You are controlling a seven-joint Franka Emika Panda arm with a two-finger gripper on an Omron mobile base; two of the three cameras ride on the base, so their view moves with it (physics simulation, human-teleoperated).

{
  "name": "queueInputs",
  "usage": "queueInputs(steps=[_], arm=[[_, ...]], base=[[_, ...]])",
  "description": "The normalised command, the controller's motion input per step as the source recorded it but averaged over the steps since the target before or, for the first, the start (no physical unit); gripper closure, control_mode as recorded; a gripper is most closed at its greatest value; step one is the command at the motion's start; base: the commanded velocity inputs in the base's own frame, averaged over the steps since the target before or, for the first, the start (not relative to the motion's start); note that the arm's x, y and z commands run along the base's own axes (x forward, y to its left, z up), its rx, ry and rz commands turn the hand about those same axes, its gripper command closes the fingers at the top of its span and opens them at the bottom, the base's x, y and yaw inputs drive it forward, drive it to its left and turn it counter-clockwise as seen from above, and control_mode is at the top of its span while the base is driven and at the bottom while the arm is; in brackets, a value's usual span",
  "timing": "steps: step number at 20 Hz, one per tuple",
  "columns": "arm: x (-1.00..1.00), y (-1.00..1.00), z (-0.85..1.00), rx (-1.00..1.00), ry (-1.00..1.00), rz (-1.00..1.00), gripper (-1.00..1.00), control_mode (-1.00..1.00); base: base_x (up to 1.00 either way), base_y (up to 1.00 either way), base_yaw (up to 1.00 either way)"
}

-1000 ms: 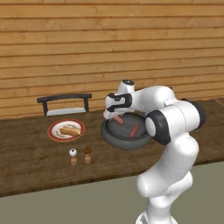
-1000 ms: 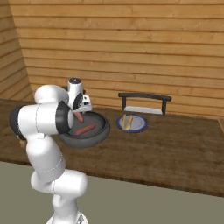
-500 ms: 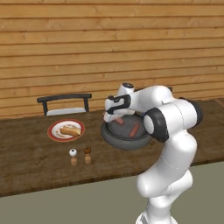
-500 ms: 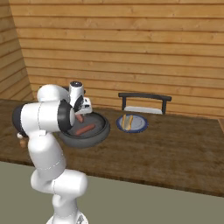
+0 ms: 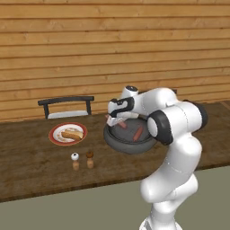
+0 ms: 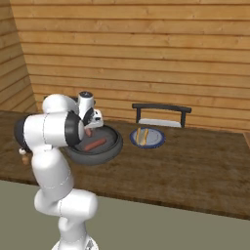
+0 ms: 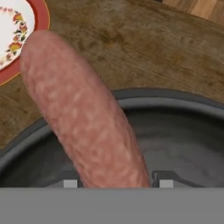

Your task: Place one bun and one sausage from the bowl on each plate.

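Observation:
My gripper [image 5: 117, 121] [image 6: 93, 128] [image 7: 114, 183] reaches down into the left part of the dark grey bowl [image 5: 130, 146] [image 6: 97, 151] [image 7: 175, 98]. It is shut on a sausage [image 7: 83, 113] [image 5: 110, 119] that slants up over the bowl's rim toward the red-rimmed plate [image 5: 56, 134] [image 7: 17, 26]. A second sausage [image 5: 138, 133] [image 6: 94, 144] lies flat in the bowl. On the red-rimmed plate rests a bun. The pale blue plate [image 6: 155, 139] to the bowl's right carries a bun [image 6: 141, 135].
Salt and pepper shakers [image 5: 75, 161] [image 5: 90, 159] stand in front of the red-rimmed plate, near the counter's front edge. Dark chairs stand at the back before the wooden wall.
The jaws stood wide over the sausage before and have now closed in on it. The hand dipped a little lower into the bowl.

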Motion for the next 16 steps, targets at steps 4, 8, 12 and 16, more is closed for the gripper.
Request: queueInputs(steps=[4, 8, 12, 16], arm=[[-0.38, 0.45, 0.36, 0.0, 0.0, 0.0, 1.0, -1.0], [-0.13, 0.8, 0.37, 0.0, 0.0, 0.05, 1.0, -1.0], [0.04, 0.97, 0.27, 0.0, 0.09, 0.05, 1.0, -1.0], [0.22, 0.93, 0.17, -0.01, 0.11, 0.08, 1.0, -1.0]], base=[[0.0, 0.0, 0.0], [0.0, 0.0, 0.0], [0.0, 0.0, 0.0], [0.0, 0.0, 0.0]])
